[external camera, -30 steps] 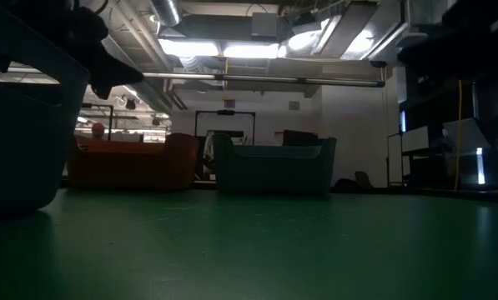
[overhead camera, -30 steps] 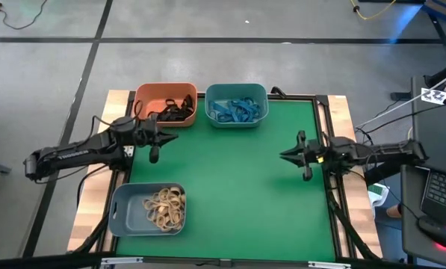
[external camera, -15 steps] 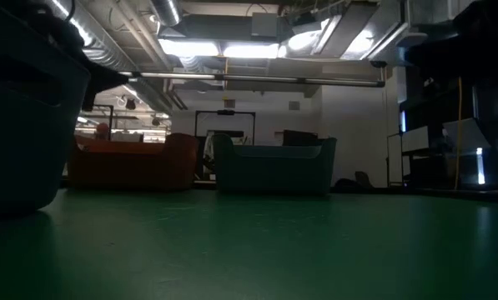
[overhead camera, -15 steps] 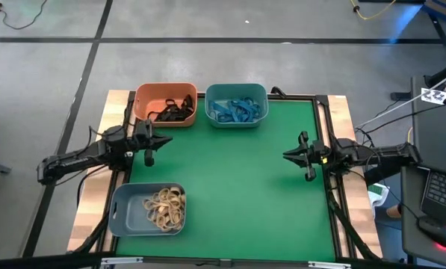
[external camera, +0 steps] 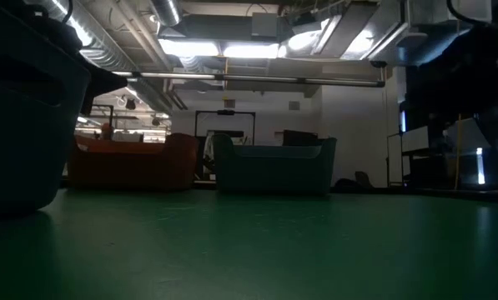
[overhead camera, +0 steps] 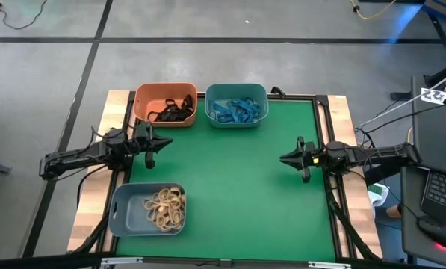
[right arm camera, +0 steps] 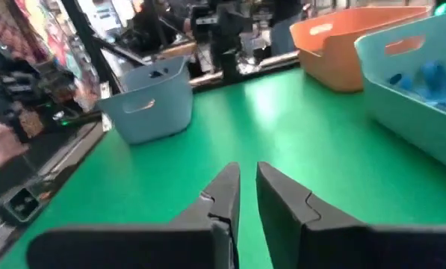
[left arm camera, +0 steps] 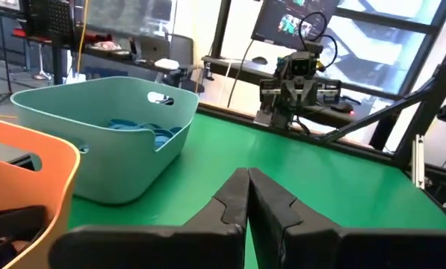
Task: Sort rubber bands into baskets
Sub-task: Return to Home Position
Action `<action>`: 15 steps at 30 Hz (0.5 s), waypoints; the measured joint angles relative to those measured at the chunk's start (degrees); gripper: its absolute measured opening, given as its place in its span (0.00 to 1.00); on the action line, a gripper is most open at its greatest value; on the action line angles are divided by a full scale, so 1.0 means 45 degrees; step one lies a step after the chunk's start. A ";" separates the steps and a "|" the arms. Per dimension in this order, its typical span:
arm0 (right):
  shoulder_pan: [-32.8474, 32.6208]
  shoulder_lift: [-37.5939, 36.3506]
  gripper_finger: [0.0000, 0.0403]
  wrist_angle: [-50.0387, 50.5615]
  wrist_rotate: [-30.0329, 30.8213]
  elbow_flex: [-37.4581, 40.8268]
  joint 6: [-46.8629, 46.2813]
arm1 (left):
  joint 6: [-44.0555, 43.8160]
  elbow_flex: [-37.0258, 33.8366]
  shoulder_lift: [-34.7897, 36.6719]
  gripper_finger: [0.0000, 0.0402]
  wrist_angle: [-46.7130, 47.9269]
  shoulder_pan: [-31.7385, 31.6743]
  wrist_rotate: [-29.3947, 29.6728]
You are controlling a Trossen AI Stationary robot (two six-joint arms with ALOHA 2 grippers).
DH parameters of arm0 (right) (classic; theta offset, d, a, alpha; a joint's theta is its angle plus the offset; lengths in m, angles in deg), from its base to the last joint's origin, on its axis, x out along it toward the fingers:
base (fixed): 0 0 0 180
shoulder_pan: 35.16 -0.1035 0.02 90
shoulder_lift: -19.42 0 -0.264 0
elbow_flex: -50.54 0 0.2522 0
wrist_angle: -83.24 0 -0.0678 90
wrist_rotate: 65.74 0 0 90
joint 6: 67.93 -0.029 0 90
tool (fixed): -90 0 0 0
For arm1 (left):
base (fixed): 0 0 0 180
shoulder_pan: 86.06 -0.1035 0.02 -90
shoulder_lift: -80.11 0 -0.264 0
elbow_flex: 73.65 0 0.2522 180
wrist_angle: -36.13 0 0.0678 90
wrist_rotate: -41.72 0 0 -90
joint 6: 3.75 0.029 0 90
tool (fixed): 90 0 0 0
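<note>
Green mat (overhead camera: 237, 187) shows no loose loops as far as the high view tells, and everything lies sorted by colour. The black rubber bands (overhead camera: 172, 112) are in the orange basket (overhead camera: 149, 96) at the far left. The blue rubber bands (overhead camera: 237, 111) are in the teal basket (overhead camera: 236, 89) just to its right along the far edge. The tan rubber bands (overhead camera: 166, 207) are in the grey-blue basket (overhead camera: 125, 213) at the near left corner. Neither arm carries anything. The left gripper (overhead camera: 163, 142) hangs high over the left margin of the mat, between the orange basket and the grey-blue one and touching neither, its fingers (left arm camera: 230, 202) pressed together on nothing. The right gripper (overhead camera: 284, 158) sits well apart from it near the right edge, pointing inward across the mat, its fingers (right arm camera: 221, 194) a narrow slit apart and likewise empty. Judged from this, the sorting looks finished and the step in hand is the retreat to rest, with each arm lying toward its own side. The next move probably calls for little: folding each arm into its parked pose, keeping the left one clear of the orange basket's rim just beyond it, and perhaps bringing the right fingers fully together. A stray band hidden behind a basket wall cannot be ruled out, since the low view is too dim to check.
</note>
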 joint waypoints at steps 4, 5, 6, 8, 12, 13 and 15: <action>0.0000 0.0077 0.12 0.0104 -0.0214 0.0005 -0.0103 | 0.0065 0.0000 -0.0005 0.01 0.0000 0.0000 0.0000; 0.0000 0.0083 0.12 0.0120 -0.0231 0.0005 -0.0103 | 0.0009 0.0000 -0.0010 0.01 0.0005 0.0000 0.0000; 0.0000 0.0081 0.12 0.0120 -0.0233 0.0005 -0.0103 | -0.0007 0.0000 -0.0010 0.01 0.0000 0.0000 0.0000; 0.0000 0.0073 0.12 0.0101 -0.0233 0.0010 -0.0103 | 0.0004 0.0000 -0.0010 0.01 0.0000 0.0000 0.0000; 0.0000 0.0078 0.12 0.0106 -0.0233 0.0015 -0.0099 | 0.0042 0.0000 -0.0010 0.01 0.0000 -0.0005 -0.0003; 0.0000 0.0083 0.12 0.0106 -0.0228 0.0015 -0.0099 | 0.0000 0.0000 -0.0010 0.01 0.0004 -0.0005 0.0000; 0.0000 0.0079 0.12 0.0106 -0.0230 0.0023 -0.0099 | -0.0008 0.0000 -0.0010 0.01 0.0000 -0.0005 -0.0005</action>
